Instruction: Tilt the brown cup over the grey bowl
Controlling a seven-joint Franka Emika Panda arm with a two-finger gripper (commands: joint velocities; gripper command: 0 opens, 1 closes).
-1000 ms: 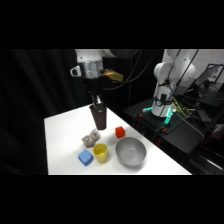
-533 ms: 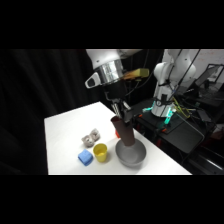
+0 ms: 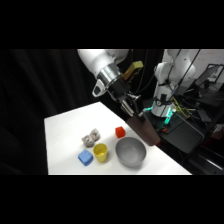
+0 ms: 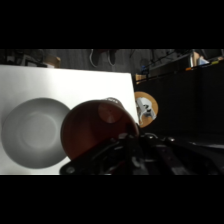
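Note:
The brown cup hangs tilted in the air, leaning down toward the lower right, with my gripper shut on its upper end. It is just above the back right rim of the grey bowl, which stands on the white table. In the wrist view the brown cup fills the middle, held against the black linkage of my gripper. There the grey bowl lies to the cup's left with nothing inside it.
A yellow cup stands just left of the bowl, with a blue block beside it. A grey lumpy object and a red block lie behind them. The table's right edge runs close past the bowl.
My gripper carried the brown cup from above the table's back to the bowl's right side. It has since turned, so the cup went from upright to tilted.

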